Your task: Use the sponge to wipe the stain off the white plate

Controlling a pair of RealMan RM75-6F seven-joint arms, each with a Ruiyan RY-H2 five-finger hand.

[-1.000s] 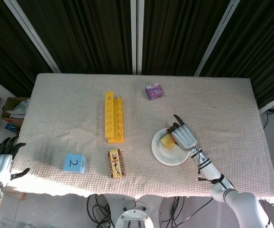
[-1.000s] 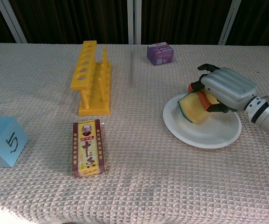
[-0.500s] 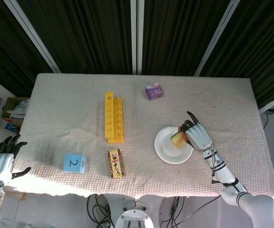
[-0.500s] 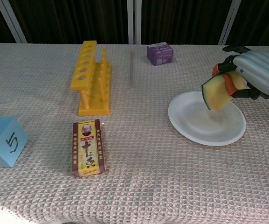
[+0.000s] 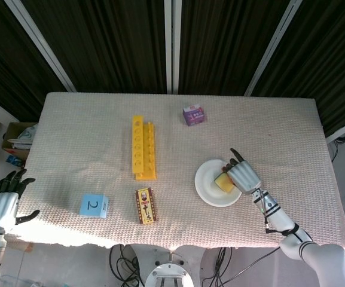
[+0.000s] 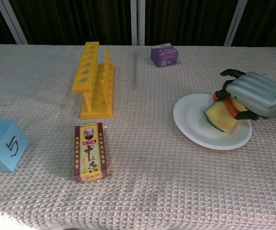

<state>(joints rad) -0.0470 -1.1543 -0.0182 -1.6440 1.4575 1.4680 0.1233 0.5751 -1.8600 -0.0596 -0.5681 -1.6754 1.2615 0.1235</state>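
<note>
Right hand (image 6: 254, 95) grips yellow sponge (image 6: 221, 116), pressed onto right half of white plate (image 6: 195, 129); plate on bench (image 6: 152, 191), right of yellow rack (image 6: 93, 79); left hand (image 5: 2, 203) off bench edge, fingers apart, holding nothing.

A rough waffle-weave cloth (image 6: 176, 191) covers the bench, the white plate (image 6: 195, 129) looks smooth and matt, and the right hand (image 6: 255, 93) (ribbed shell) has a metallic sheen.

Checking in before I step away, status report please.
Right hand grips sponge over white plate. Left hand open, off table. Nothing in the way.
</note>
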